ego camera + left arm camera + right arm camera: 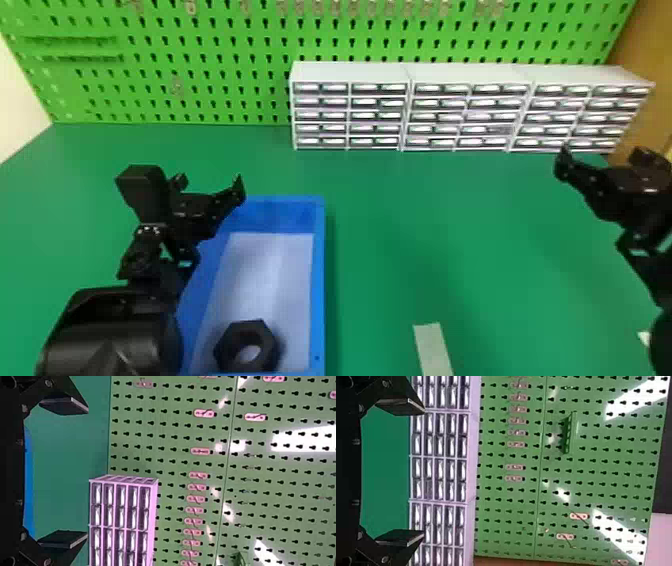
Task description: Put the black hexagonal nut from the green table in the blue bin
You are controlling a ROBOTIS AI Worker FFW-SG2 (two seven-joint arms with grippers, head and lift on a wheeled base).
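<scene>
In the head view, the black hexagonal nut point(232, 336) lies inside the blue bin point(318, 280), at its near end on the pale bottom. My left gripper point(210, 184) is held over the bin's left side, farther back than the nut, its fingers apart. My right gripper point(604, 159) is moving at the right edge above the green table point(450, 235), also open. In the left wrist view, the left gripper point(86, 473) has nothing between its fingers, and a strip of the blue bin point(28, 483) shows behind them. The right gripper point(423, 471) is likewise empty in the right wrist view.
White drawer cabinets point(407, 72) line the back of the table, right of centre. Behind them rises a green pegboard point(200, 30). A pale strip point(432, 347) lies near the front edge, right of the bin.
</scene>
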